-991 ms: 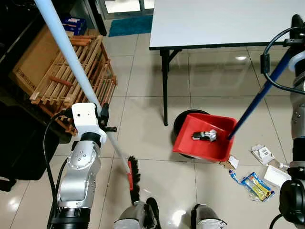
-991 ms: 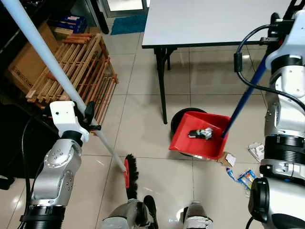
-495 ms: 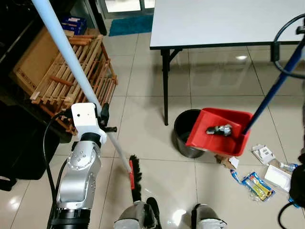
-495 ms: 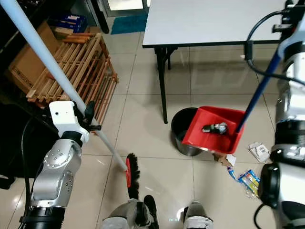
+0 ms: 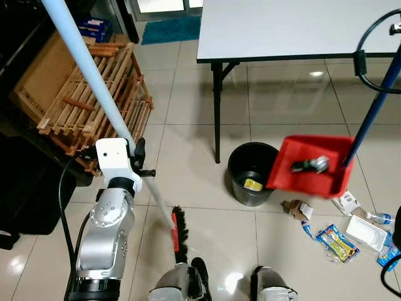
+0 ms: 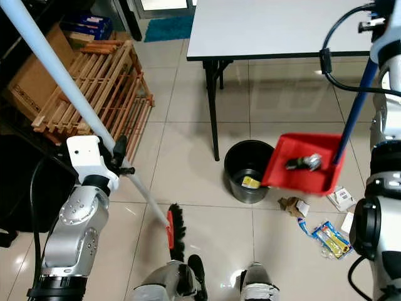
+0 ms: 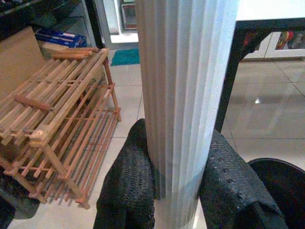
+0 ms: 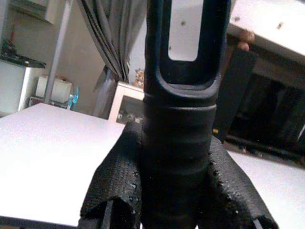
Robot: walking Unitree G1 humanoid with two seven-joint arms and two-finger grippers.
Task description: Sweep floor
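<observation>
Your left end effector (image 7: 174,191) is pinched on the pale ribbed broom handle (image 5: 88,72), and it holds the pole at a slant so the dark bristle head (image 5: 180,229) rests on the floor (image 5: 188,125) below and ahead of it, close to the robot's feet, parked out of the way while the other arm works. Your right end effector (image 8: 178,191) is clamped on the black grip at the top of the blue dustpan handle (image 5: 374,106); far down that pole from the grip hangs the red dustpan (image 5: 310,166), lifted off the floor and held roughly level, which I judge is meant to keep the crumpled silver scrap (image 5: 311,164) from sliding out early. The pan hangs just beside the black bin (image 5: 252,172), partly over its rim, so a tip toward the bin looks like the step in hand. Loose litter (image 5: 338,241), wrappers and a bit of cardboard, lies on the floor beneath and beyond the pan, so sweeping is not finished. The head views give you the pan, bin, desk (image 5: 294,28) and wooden rack (image 5: 94,94) together; the wrist views give what those cannot, the textured pads (image 7: 131,181) pressed against each handle, confirming both grips.
</observation>
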